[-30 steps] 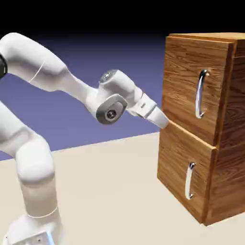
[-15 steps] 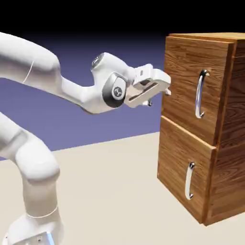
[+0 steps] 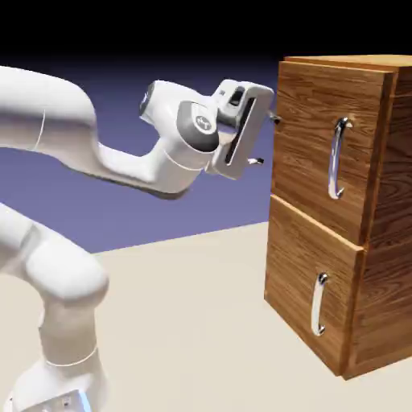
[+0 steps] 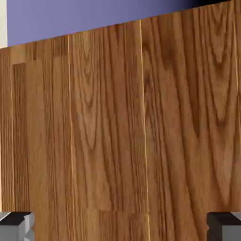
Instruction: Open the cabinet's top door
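The cabinet (image 3: 393, 265) of reddish-brown wood stands at the right of the exterior view. Its top door (image 3: 307, 137) carries a long curved silver handle (image 3: 338, 158). My gripper (image 3: 268, 140) is open and empty, level with the top door. It hangs just off the cabinet's left edge, well left of the handle. One finger (image 3: 274, 120) stands above the other finger (image 3: 257, 161). In the hand view grained cabinet wood (image 4: 120, 132) fills nearly everything, and my gripper (image 4: 120, 228) shows only its grey fingertips (image 4: 16, 226) in the bottom corners, far apart. No handle shows there.
Below the top door sits the lower door (image 3: 298, 282) with a shorter silver handle (image 3: 319, 304). The beige table (image 3: 185, 322) stretches between the robot's base and the cabinet. The white arm (image 3: 121, 161) arches in from the left.
The hand has risen from the seam between the doors to the top door's height and rolled, so its fingers stand one above the other. The jaws have opened wide.
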